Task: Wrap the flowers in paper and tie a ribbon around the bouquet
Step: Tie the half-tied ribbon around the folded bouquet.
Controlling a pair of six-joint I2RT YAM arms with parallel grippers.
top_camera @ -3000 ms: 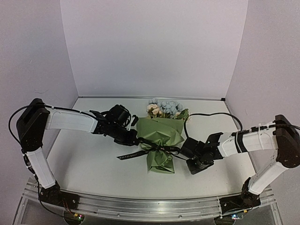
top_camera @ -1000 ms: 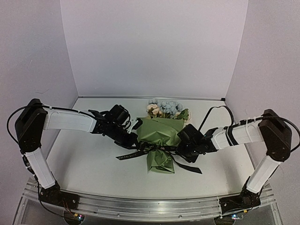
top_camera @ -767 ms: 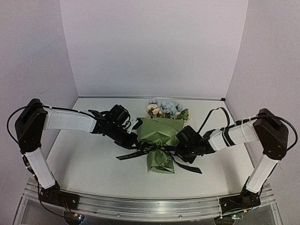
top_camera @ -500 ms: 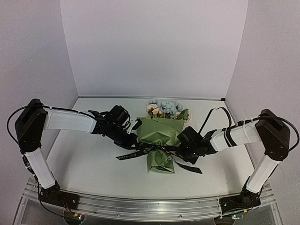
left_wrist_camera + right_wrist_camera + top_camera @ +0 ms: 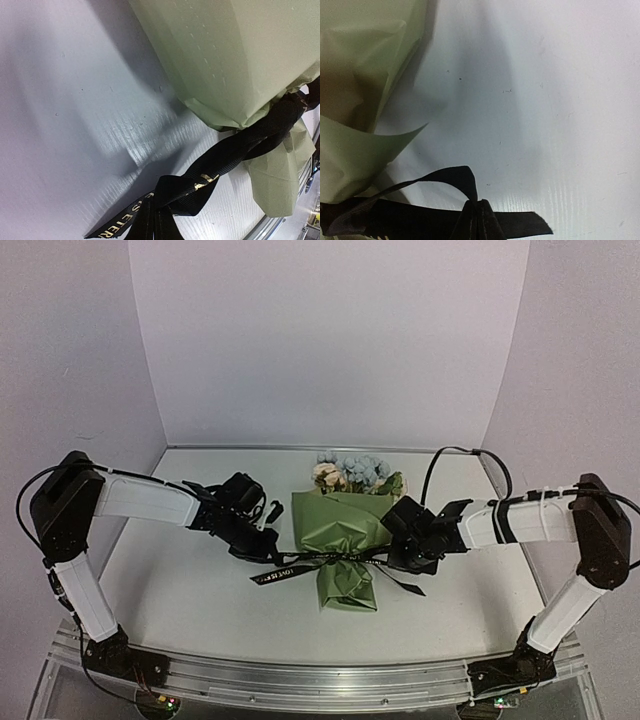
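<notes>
Ribbon (image 5: 290,573) around bouquet (image 5: 340,520) waist; left jaws clamped on it at 9 o'clock, right jaws at 3; knot unclear.

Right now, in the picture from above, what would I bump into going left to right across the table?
First the left arm → left gripper → bouquet → right gripper → right arm. The ribbon stretches across the middle, so it has no one spot.

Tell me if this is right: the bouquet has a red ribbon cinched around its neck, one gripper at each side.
Wrong colour: the ribbon is black, as the left wrist view shows. It does cinch the neck of the bouquet, left gripper and right gripper flanking it.
</notes>
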